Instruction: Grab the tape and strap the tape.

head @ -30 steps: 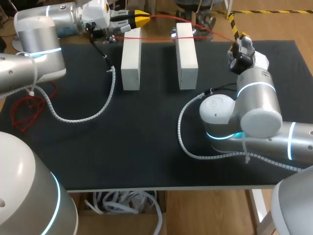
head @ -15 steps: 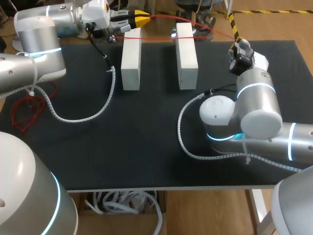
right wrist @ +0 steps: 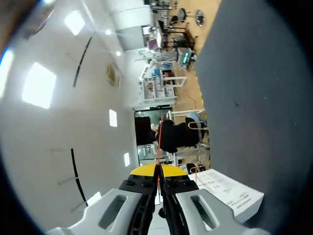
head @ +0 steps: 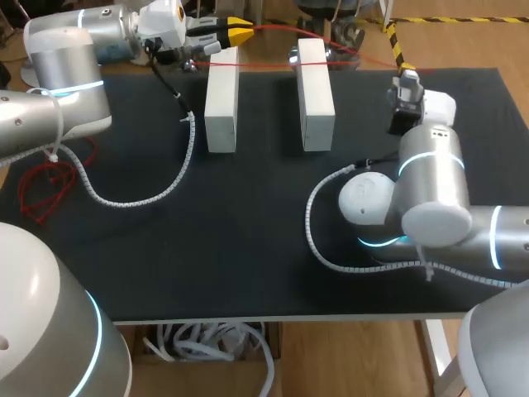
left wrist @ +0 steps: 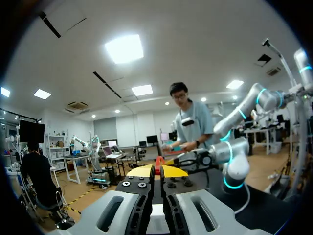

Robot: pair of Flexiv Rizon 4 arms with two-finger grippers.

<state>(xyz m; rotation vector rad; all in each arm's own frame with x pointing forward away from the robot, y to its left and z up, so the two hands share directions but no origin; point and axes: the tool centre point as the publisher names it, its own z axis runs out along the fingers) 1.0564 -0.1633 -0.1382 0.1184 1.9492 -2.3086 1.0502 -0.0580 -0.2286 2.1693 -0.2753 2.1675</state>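
My left fingers [head: 238,31], yellow-tipped, are pressed together on a thin red tape [head: 364,55] just past the far left edge of the black table [head: 248,231]. The tape stretches across to my right fingers [right wrist: 159,171], which pinch its other end near the table's far right side. It crosses by the far ends of a left white rectangular block [head: 221,99] and a right white rectangular block [head: 316,93], which lie parallel and apart.
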